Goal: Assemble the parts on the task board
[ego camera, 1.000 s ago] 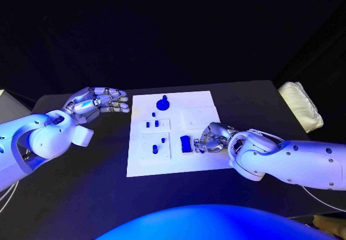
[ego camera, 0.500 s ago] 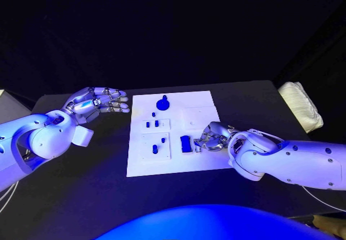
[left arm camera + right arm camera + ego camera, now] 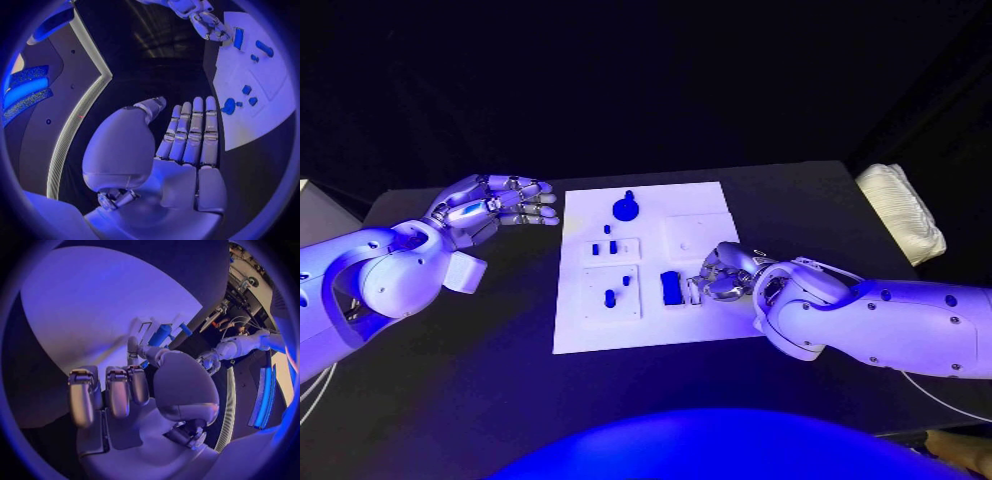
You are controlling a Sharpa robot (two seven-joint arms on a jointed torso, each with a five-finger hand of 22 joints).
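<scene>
- Two robot hands show in the head view: the left robot hand (image 3: 491, 205) hangs over the black tabletop (image 3: 459, 380) just off the white task board's (image 3: 646, 325) far left corner, fingers spread and holding nothing. The right robot hand (image 3: 723, 276) sits low at the board's right edge, fingers curled beside a long blue part (image 3: 671, 288); whether it grips anything cannot be told here. A round blue part (image 3: 627, 208) lies near the board's far edge, and small blue parts (image 3: 604, 247) sit in the square recesses toward the left. A pale cloth bundle (image 3: 903, 210) lies at the tabletop's right edge.
- Left wrist view: the left robot hand (image 3: 187, 145) has its fingers straight, side by side, with nothing in them. The task board (image 3: 250, 125) lies beyond them, carrying the round blue part (image 3: 229, 105).
- Right wrist view: the right robot hand (image 3: 134, 385) hovers above the task board (image 3: 94, 305), fingers bent downward. A blue part (image 3: 160, 334) stands by the thumb tip; contact is unclear.
</scene>
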